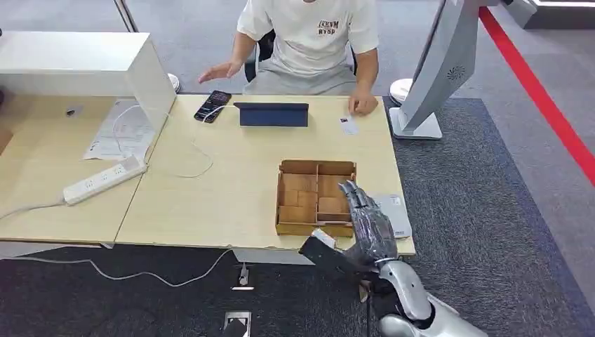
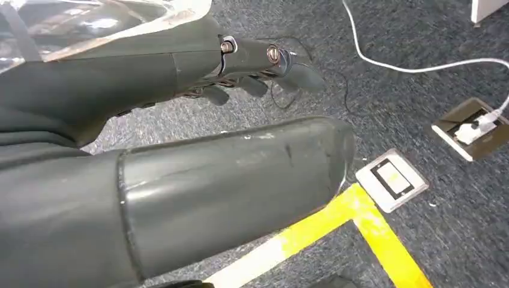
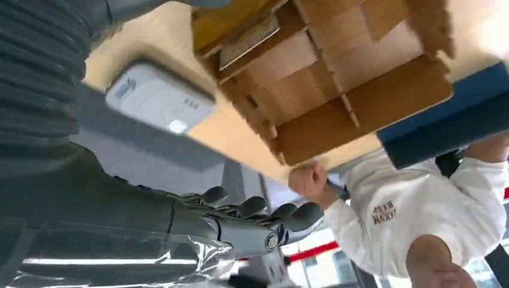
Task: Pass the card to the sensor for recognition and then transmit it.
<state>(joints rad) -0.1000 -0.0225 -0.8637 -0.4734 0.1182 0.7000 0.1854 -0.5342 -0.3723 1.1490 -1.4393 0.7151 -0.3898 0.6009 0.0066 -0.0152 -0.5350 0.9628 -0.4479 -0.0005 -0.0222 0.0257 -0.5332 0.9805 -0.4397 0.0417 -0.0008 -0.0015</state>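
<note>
My right hand (image 1: 366, 223) hovers over the near right corner of the wooden compartment box (image 1: 298, 186), fingers stretched out and apart, holding nothing. In the right wrist view the fingers (image 3: 258, 217) are straight, beside the box (image 3: 360, 108). A flat card-like piece (image 3: 249, 37) leans in one near compartment. The flat white-grey sensor (image 1: 395, 215) lies on the table just right of the box, and is seen again as the sensor (image 3: 159, 99). A small white card (image 1: 349, 126) lies at the far edge by a person's hand (image 1: 363, 104). My left hand (image 2: 252, 72) hangs over the carpet, holding nothing.
A person in a white shirt (image 1: 309, 35) sits across the table. A blue tablet (image 1: 273, 114), a phone (image 1: 212, 105), a power strip (image 1: 105, 180) and a white cabinet (image 1: 77, 63) stand on the left and far side. A grey kiosk (image 1: 438, 70) rises at the right.
</note>
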